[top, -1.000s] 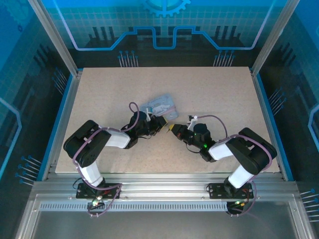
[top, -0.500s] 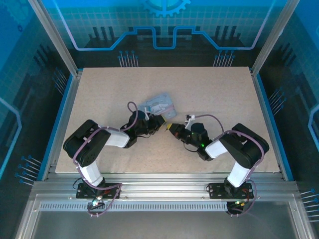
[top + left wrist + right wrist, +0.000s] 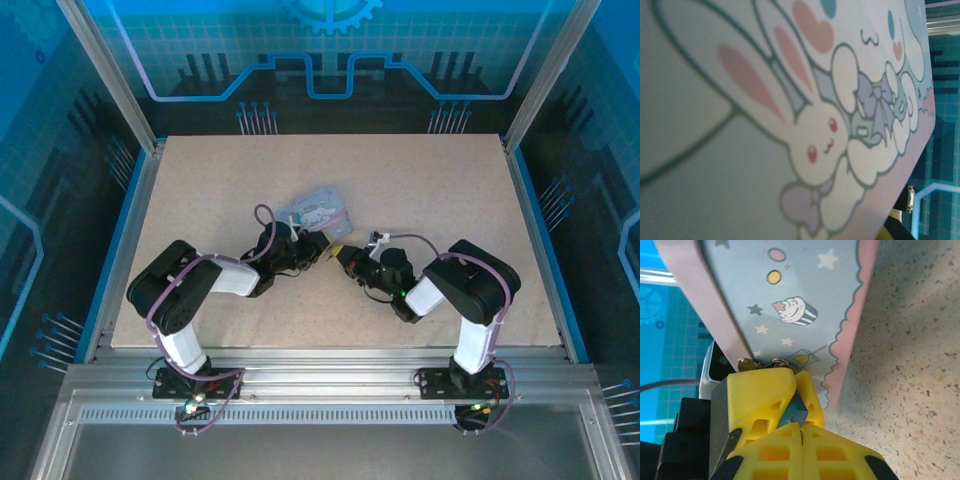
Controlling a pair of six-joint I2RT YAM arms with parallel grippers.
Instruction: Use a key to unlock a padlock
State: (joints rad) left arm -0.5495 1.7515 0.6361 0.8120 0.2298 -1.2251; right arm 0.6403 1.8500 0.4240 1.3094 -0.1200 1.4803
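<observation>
Left tool (image 3: 316, 250) clamps the small dark padlock (image 3: 794, 412) beside the tin (image 3: 805, 300); right tool (image 3: 801, 436), clenched shut, points straight at it, nearly touching

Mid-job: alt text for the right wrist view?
A small dark padlock is pinched in the left gripper, just above the shut right gripper. Behind them, a pale blue tin printed with a cupcake and stars; speckled table at right.

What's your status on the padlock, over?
Left claw pinching the dark padlock at the cartoon tin edge. Right claw shut, tips right up at the padlock. Tin crowding both claws.
</observation>
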